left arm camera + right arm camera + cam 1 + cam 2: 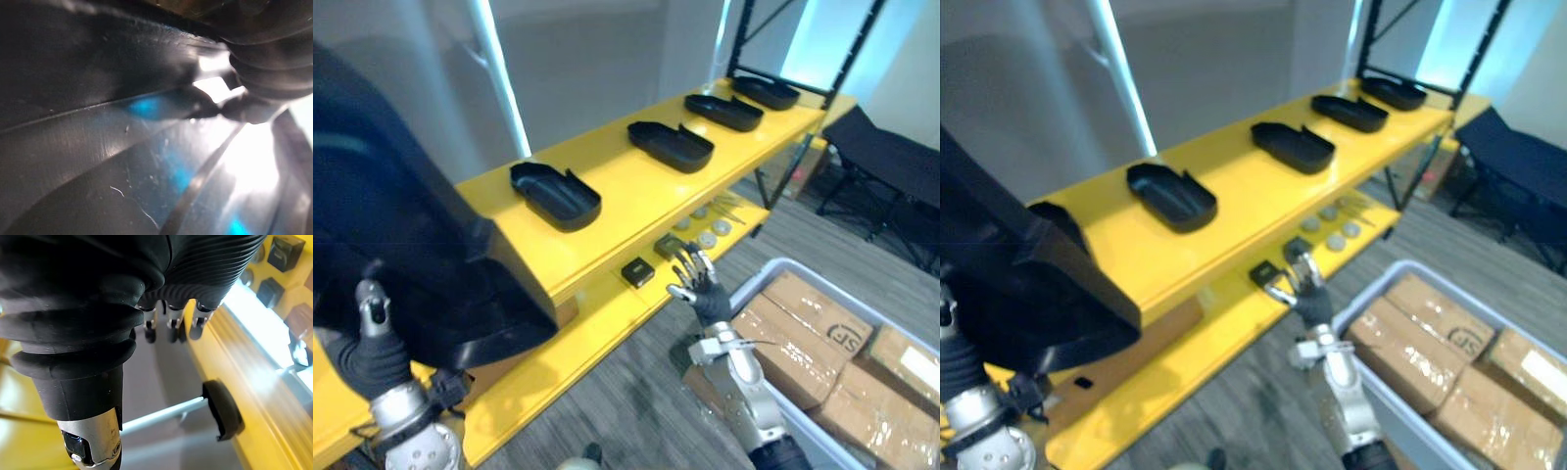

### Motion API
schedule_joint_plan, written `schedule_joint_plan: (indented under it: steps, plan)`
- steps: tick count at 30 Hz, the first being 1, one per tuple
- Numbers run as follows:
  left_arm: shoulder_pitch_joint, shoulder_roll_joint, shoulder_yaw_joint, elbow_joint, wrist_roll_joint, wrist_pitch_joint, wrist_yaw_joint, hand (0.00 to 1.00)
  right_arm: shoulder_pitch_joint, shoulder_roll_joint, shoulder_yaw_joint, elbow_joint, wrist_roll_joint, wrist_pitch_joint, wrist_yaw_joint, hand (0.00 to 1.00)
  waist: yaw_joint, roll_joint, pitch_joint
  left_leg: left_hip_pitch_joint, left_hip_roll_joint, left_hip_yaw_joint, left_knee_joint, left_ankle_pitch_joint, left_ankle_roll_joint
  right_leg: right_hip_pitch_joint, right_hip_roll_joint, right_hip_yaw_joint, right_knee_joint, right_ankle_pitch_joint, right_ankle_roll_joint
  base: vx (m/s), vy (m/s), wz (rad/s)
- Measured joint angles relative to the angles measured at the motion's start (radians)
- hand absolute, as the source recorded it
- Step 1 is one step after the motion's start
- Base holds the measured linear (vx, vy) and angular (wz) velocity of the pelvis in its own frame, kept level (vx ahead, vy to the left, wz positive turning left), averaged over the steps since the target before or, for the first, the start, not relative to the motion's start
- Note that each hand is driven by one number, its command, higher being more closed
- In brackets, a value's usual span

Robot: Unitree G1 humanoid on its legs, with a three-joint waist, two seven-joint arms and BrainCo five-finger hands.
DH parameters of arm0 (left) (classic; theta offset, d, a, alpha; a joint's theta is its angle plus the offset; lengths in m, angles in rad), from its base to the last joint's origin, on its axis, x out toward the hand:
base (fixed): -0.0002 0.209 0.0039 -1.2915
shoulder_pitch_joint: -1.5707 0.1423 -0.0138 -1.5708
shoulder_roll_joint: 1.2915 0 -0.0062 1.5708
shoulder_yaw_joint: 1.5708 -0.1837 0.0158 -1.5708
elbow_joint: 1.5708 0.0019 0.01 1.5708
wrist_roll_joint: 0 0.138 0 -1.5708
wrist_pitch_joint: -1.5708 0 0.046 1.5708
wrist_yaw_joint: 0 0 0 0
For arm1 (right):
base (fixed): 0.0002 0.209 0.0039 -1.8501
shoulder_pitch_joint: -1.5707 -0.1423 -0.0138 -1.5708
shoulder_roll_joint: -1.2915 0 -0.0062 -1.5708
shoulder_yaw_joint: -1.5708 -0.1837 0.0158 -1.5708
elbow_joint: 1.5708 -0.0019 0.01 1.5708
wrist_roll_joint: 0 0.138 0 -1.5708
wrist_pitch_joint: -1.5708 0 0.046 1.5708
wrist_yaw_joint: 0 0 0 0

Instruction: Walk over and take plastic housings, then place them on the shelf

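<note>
The left hand [374,311] holds a big black plastic housing [411,245] up at the near end of the upper shelf [617,186], which is a yellow board. The thumb stands against the wall of this housing. The other fingers are behind it, so I cannot tell how they lie. I also cannot tell if the housing touches the board or hangs just above it. In the left wrist view its dark glossy surface [98,161] is very close to the camera. Further along the same board five smaller housings lie in a row, open side up and apart from each other: the nearest one [555,195], the second one [671,146], the third one [723,112], the fourth one and the last one [766,92] by the black frame post. The right hand [703,287] is lower, in front of the edge of the lower shelf [597,323]. Its fingers [169,328] are straight and a little spread, and they hold nothing. On the lower shelf, near this hand, there are small black parts [637,271] and some round pale discs [708,238]. To the right of the hand, on the floor, stands a grey bin [781,264] with cardboard boxes [813,315] inside.
</note>
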Motion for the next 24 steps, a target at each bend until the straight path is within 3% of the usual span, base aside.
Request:
schedule_joint_plan:
  steps: [2,6,10,11,12,13,15,18,22,23,24]
  plan:
    - [0.000,0.002,-0.023,0.002,0.004,0.009,0.007,1.00,0.019,-0.010,-0.037,-0.003,0.004,-0.012,0.025,0.00,-0.016,0.012,0.012,-0.026,0.002,-0.040,0.033,-0.003,-0.005,0.009,0.012,-0.030,0.018,0.005,0.005,0.06,-0.067,0.54]
    - [0.019,0.002,-0.037,0.004,0.004,0.021,0.006,1.00,0.014,-0.012,-0.042,-0.015,0.004,-0.040,0.065,0.00,-0.017,0.018,0.023,-0.024,0.003,-0.069,0.058,-0.011,-0.012,0.039,0.022,-0.041,0.026,0.005,0.004,0.02,-0.037,0.32]
    - [0.057,0.000,-0.040,0.025,0.001,0.021,0.001,1.00,-0.006,-0.008,-0.034,-0.018,0.003,-0.039,0.069,0.00,0.001,0.042,0.060,-0.037,-0.013,-0.087,0.126,-0.028,-0.008,0.079,0.023,-0.074,0.059,-0.024,-0.038,-0.07,-0.012,0.41]
    - [0.060,0.000,-0.041,0.028,-0.009,0.016,-0.017,1.00,-0.004,-0.008,-0.040,-0.020,0.001,-0.040,0.069,0.00,-0.005,0.056,0.074,-0.070,-0.013,-0.056,0.147,-0.054,0.026,0.090,0.024,-0.119,0.061,-0.041,-0.046,-0.12,-0.012,0.68]
    - [0.060,0.001,-0.041,0.033,-0.020,0.012,-0.029,1.00,-0.003,-0.006,-0.042,-0.021,0.000,-0.039,0.066,0.00,-0.006,0.065,0.081,-0.089,0.003,0.005,0.164,-0.060,0.035,0.094,0.024,-0.145,0.060,-0.049,-0.044,-0.13,-0.043,1.10]
    - [0.051,0.000,-0.048,0.058,-0.028,-0.001,-0.045,1.00,0.000,-0.012,-0.056,-0.027,-0.006,-0.039,0.062,0.00,-0.027,0.082,0.096,-0.112,0.040,0.104,0.193,-0.064,0.044,0.116,0.031,-0.200,0.054,-0.054,-0.042,-0.13,-0.052,1.30]
    - [0.033,0.001,-0.070,0.105,-0.028,-0.015,-0.064,1.00,0.010,-0.022,-0.096,-0.030,-0.007,-0.041,0.058,0.00,-0.048,0.104,0.110,-0.127,0.067,0.194,0.189,-0.064,0.043,0.138,0.023,-0.268,0.052,-0.065,-0.035,-0.13,0.002,1.25]
    - [0.033,0.001,-0.073,0.117,-0.028,-0.026,-0.074,1.00,0.014,-0.019,-0.162,-0.028,-0.007,-0.076,0.050,0.00,-0.045,0.128,0.115,-0.154,0.070,0.262,0.206,-0.043,0.056,0.136,-0.011,-0.315,0.080,-0.107,-0.023,-0.06,0.096,0.53]
    - [0.004,0.010,-0.067,0.116,-0.027,-0.053,-0.102,1.00,0.017,0.006,-0.172,-0.027,-0.010,-0.116,0.033,0.00,-0.044,0.117,0.112,-0.149,0.021,0.280,0.240,0.000,0.056,0.150,-0.068,-0.309,0.122,-0.134,-0.004,0.08,0.124,0.04]
    - [-0.028,0.025,-0.065,0.116,-0.027,-0.053,-0.125,1.00,0.018,0.028,-0.173,-0.023,-0.030,-0.117,0.013,0.00,-0.046,0.087,0.109,-0.146,-0.006,0.293,0.246,-0.019,0.065,0.154,-0.097,-0.307,0.139,-0.127,-0.005,0.17,0.105,0.12]
    - [-0.053,0.039,-0.067,0.119,-0.026,-0.053,-0.137,1.00,0.017,0.036,-0.174,-0.019,-0.047,-0.117,-0.001,0.00,-0.052,0.078,0.109,-0.146,-0.014,0.288,0.248,-0.028,0.069,0.142,-0.109,-0.289,0.182,-0.104,-0.008,0.17,0.112,0.20]
